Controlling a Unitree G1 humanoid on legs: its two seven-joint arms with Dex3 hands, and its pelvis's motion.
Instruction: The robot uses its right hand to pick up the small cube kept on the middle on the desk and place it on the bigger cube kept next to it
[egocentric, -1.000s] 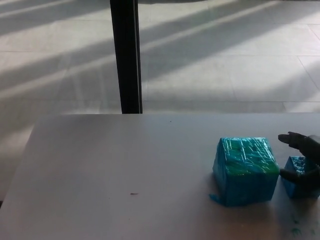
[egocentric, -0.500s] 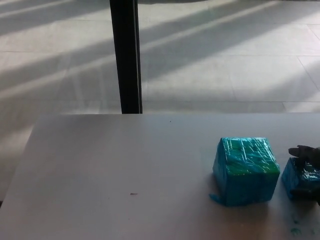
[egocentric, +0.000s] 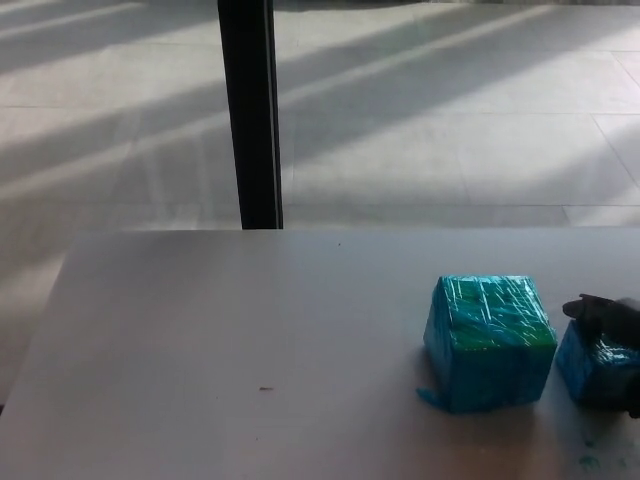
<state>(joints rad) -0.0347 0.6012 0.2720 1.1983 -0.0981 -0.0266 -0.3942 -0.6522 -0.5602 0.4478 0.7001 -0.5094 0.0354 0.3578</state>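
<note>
One robot hand shows, the right hand (egocentric: 610, 320), at the right edge of the bench (egocentric: 250, 330), its dark fingers now folded over the top of the small cube (egocentric: 592, 362), where a second ago they were spread wide. It seems clamped on the cube, which sits on the bench just beside the bigger cube (egocentric: 488, 342). Judging by this, the grasp is made and lifting comes next.
</note>
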